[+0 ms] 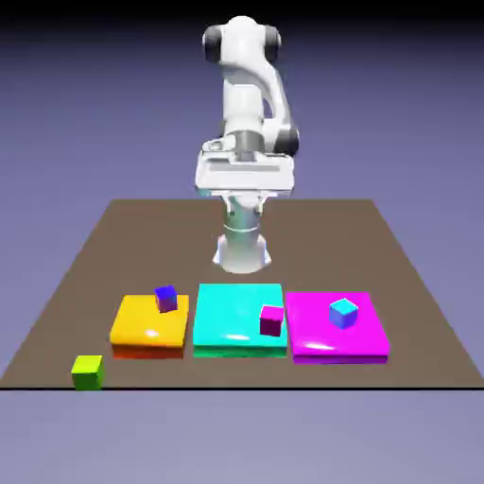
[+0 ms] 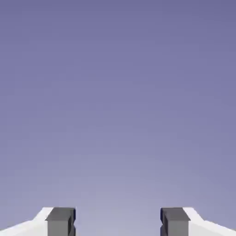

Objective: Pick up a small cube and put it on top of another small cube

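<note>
Hand view: we're seeing only backdrop between wide-parted, empty jaws. Exterior view: we're seeing the lime-green cube and light blue cube lying below them.

Between and ahead of the parted fingertips lay only open backdrop, while below them three raised slabs, orange, cyan and magenta, bore small cubes that stood in the way of a low pass.
</note>
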Controlling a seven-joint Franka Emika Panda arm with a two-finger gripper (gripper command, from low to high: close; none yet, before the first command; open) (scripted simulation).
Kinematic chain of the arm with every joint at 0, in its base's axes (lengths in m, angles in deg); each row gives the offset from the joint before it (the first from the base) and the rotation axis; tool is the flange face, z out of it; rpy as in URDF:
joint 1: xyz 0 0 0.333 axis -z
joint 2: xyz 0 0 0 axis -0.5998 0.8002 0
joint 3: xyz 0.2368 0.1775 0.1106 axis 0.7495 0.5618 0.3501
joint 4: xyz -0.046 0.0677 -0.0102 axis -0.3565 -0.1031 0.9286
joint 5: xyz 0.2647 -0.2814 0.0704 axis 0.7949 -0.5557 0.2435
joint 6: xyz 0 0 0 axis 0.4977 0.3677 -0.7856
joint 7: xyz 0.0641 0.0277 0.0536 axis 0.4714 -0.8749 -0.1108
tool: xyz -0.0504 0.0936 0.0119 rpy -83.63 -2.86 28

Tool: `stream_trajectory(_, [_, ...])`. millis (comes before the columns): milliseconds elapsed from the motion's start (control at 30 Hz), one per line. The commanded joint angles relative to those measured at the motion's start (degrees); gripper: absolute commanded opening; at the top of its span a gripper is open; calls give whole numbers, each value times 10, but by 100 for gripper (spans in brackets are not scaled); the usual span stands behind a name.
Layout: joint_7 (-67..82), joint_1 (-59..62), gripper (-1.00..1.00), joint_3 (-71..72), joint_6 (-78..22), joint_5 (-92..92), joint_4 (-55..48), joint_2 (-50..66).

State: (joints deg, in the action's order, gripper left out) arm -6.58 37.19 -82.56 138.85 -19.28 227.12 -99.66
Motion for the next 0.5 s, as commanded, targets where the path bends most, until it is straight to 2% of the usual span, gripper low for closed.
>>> stream_trajectory(0, [8,9,0,-1,-14,-1,-19,21])
stream_trajectory(467, [122,128,0,-14,-206,-19,-278,311])
